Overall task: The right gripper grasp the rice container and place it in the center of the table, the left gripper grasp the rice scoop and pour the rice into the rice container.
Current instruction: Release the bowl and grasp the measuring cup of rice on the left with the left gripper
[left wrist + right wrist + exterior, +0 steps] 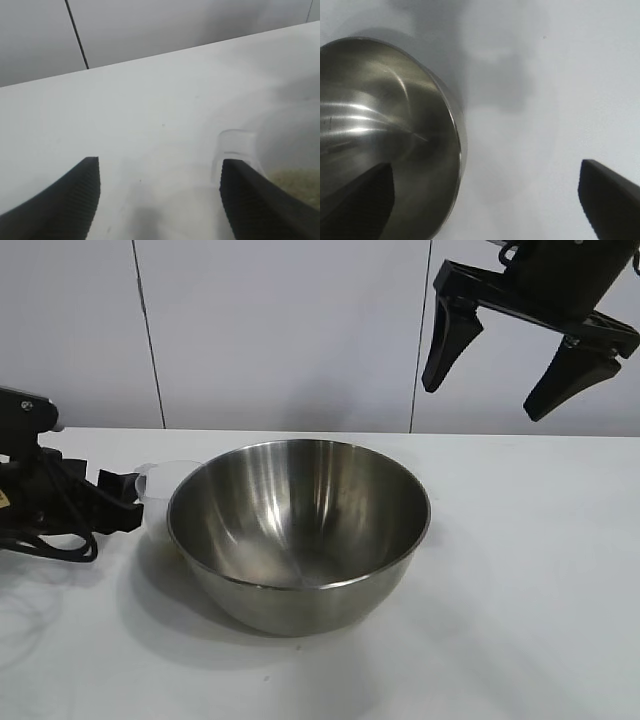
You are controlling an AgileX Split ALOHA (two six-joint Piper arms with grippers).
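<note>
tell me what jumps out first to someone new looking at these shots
The rice container, big and shiny, sits mid-table with nothing in it. Above it to the right hangs the right gripper, open and holding nothing. At the left edge the left gripper lies low by the rice scoop, behind the bowl's left rim.

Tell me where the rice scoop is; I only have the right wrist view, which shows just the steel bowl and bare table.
Observer: The rice scoop, with rice in it, stands on the table at the steel bowl's left side.
Operator: Is it gripped?
Observer: No. The left gripper is open, low beside it, with the scoop at one finger.
Operator: And the right gripper?
Observer: The right gripper hangs open high above the table, holding nothing.
</note>
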